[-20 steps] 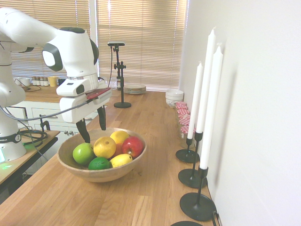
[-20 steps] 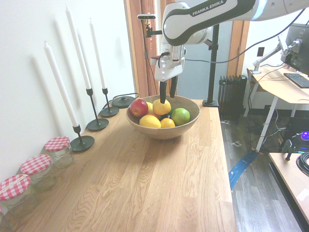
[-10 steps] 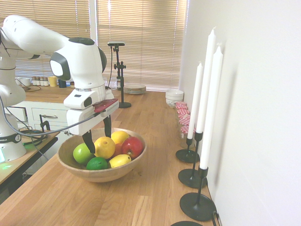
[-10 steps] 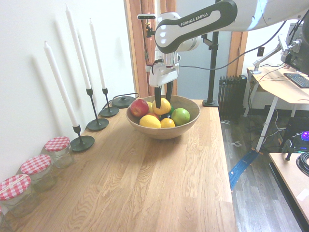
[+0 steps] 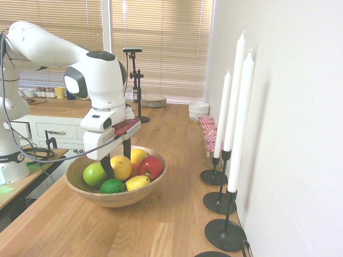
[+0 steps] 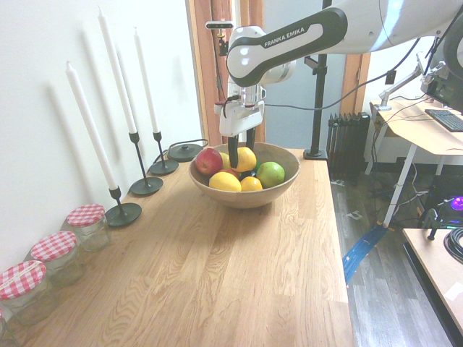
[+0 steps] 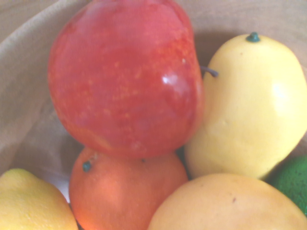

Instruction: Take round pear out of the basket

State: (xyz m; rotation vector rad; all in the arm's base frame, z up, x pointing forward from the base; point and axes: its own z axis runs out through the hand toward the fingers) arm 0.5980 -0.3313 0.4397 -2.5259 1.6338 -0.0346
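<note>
Yellow with a faint orange blush. Looking at the round pear (image 5: pixel 120 167), inside the basket (image 5: pixel 115 200), piled in with other fruit. With the gripper (image 5: pixel 119 167) spread wide, down in the bowl around the pear, one finger on either side. Can't confirm a grip; probably at the lining-up stage, ready to close.

Main risk: closing off-centre on a smooth, round skin, likely to squirt the pear sideways or roll it deeper. Could also pinch a neighbour along with it, given how tight the packing looks. Could nudge the green apple (image 5: pixel 95 174) with the near finger, or press on the dark green fruit (image 5: pixel 112 186) just below. Could drag the red apple (image 5: pixel 150 167) or orange fruit (image 7: pixel 127 191) on lifting, if wedged against the pear. Could catch the rim if moved sideways before rising high enough; might tip or shift the bowl.

Also in the basket: yellow lemon (image 5: pixel 138 182) toward the front, second yellow fruit (image 5: pixel 138 155) behind. Along the wall, white candles (image 5: pixel 239 112) in black holders (image 5: pixel 225 233), tall and easy to topple on a wide swing that way. Near those, jars (image 6: pixel 85 220) with checked lids. Farther down the table (image 5: pixel 177 155), plates (image 5: pixel 154 100) and white bowls (image 5: pixel 199 108), well apart.
</note>
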